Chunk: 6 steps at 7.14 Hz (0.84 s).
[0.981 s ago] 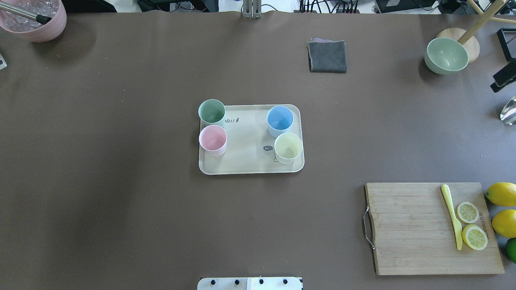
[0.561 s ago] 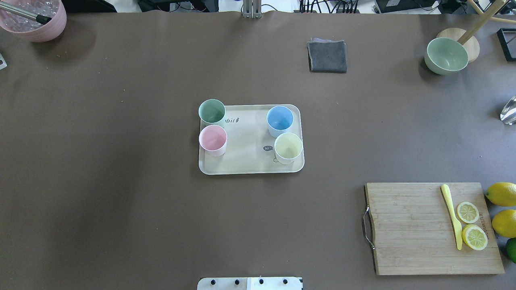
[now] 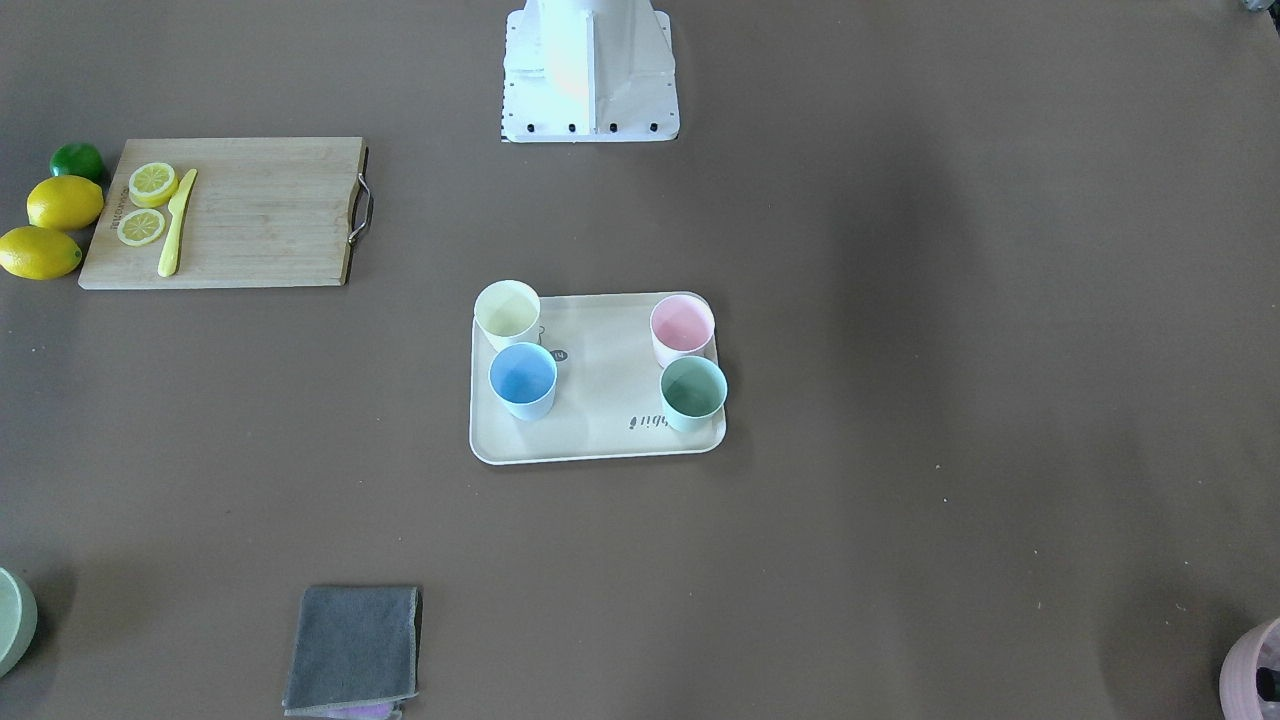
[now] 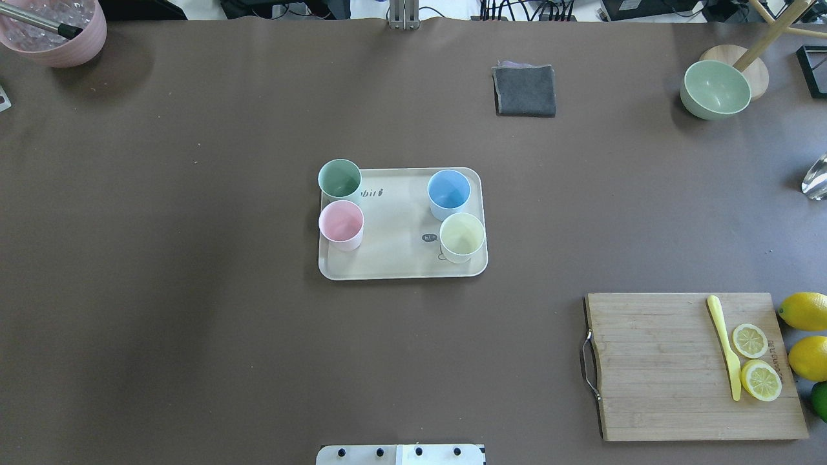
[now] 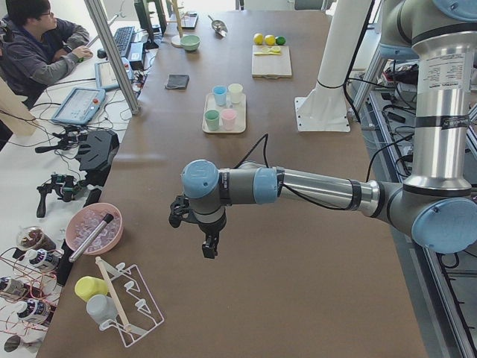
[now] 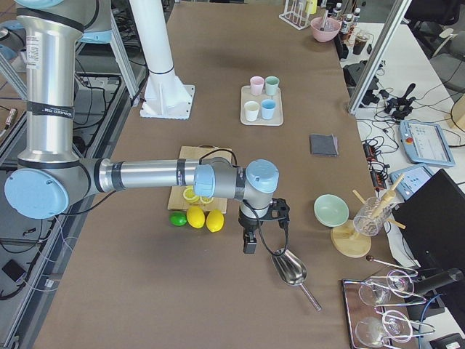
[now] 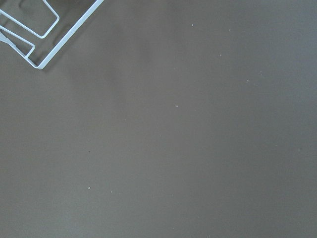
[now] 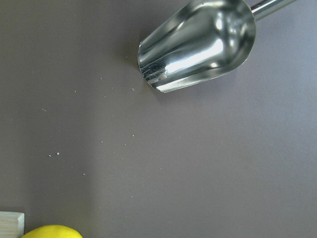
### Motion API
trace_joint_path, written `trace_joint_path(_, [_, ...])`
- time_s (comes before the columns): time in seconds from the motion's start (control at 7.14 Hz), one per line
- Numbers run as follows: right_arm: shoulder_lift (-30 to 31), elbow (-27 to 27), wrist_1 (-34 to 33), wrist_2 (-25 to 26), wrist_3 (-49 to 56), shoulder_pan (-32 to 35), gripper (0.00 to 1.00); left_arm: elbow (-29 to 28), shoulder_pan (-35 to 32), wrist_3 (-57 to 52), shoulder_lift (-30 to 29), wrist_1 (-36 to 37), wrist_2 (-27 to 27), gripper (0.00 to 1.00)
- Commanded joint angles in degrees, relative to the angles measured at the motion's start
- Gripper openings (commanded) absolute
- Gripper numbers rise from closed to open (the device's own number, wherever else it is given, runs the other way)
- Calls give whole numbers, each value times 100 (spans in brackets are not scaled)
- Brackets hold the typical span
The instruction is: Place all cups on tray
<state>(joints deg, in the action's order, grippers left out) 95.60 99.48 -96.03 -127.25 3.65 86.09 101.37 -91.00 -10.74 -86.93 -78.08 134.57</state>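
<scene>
The cream tray (image 4: pixel 394 219) lies at the table's middle, also in the front view (image 3: pixel 600 410). Four cups stand upright on it: green (image 4: pixel 339 179), pink (image 4: pixel 341 223), blue (image 4: pixel 448 190) and pale yellow (image 4: pixel 462 236). My left gripper (image 5: pixel 209 246) hangs over bare table far from the tray, near the table's left end. My right gripper (image 6: pixel 249 243) hangs over the table's right end, beside the lemons. Both show only in the side views, so I cannot tell whether they are open or shut. Neither wrist view shows fingers.
A wooden cutting board (image 4: pixel 659 368) with a yellow knife, lemon slices and lemons beside it lies at the front right. A grey cloth (image 4: pixel 524 90), a green bowl (image 4: pixel 715 89) and a pink bowl (image 4: pixel 55 29) stand at the back. A metal scoop (image 8: pixel 198 44) lies under the right wrist, a wire rack (image 7: pixel 29 34) near the left.
A dark part of the right arm at the overhead view's right edge has moved out of that view. Tray and cups have not moved.
</scene>
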Motion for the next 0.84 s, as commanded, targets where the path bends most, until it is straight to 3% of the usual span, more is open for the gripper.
trace_joint_path(0.0, [29, 18, 50, -19, -39, 13, 100, 49, 12, -16, 115, -14, -45, 98])
trace_joint_path(0.7, [38, -17, 50, -45, -22, 13, 100, 14, 3, -16, 97, -32, -36, 98])
